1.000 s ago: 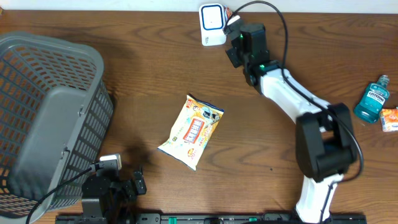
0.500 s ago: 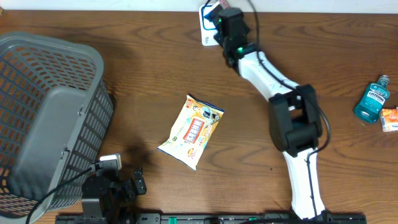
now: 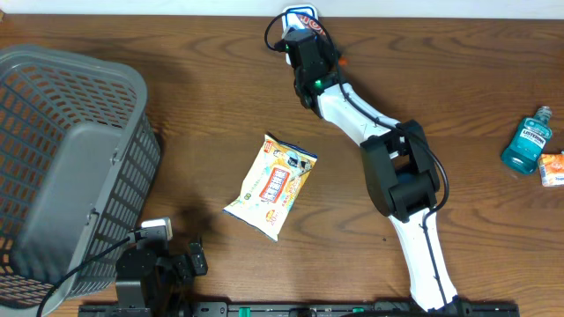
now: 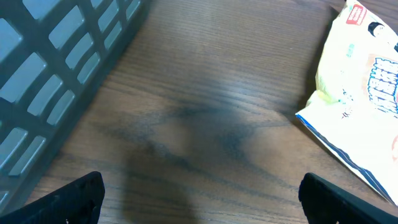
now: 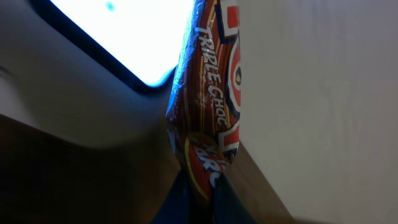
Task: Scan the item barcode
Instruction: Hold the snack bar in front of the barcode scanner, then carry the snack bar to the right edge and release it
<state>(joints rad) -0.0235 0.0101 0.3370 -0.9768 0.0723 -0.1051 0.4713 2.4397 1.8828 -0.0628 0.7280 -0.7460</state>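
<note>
Counter (image 3: 203,114): dark brown wood from edge to edge, pale wall along the far side, and all the action is up at that far edge.
Right arm: at full stretch toward the back of the counter, because that is where the scanner (image 3: 300,12) sits.
Right claw (image 5: 200,202): pinched together on the bottom end of the chocolate bar (image 5: 208,106), so the printed wrapper stands clear above the grip.
Chocolate bar: right up against the scanner's bright window (image 5: 124,31), edge-on in the wrist view, "TRIPLE CHOC" running up its side. It looks to be mid-scan. No barcode shows from here, so whether it faces the glass I can't tell.
Left claw (image 4: 199,205): wide apart and empty, low over bare wood near the front edge. It seems to be simply waiting.
Snack packet (image 3: 271,185): flat in the middle of the counter, well apart from both arms. Probably next in line.
Basket (image 3: 62,167): grey, upright on the left side, just beside the idle arm. A likely drop-off once items are scanned.
Mouthwash bottle (image 3: 529,141): lying at the far right beside a small orange box (image 3: 552,167), both out of the way.
Watch for: the thin wrapper twisting in that end-only pinch.
</note>
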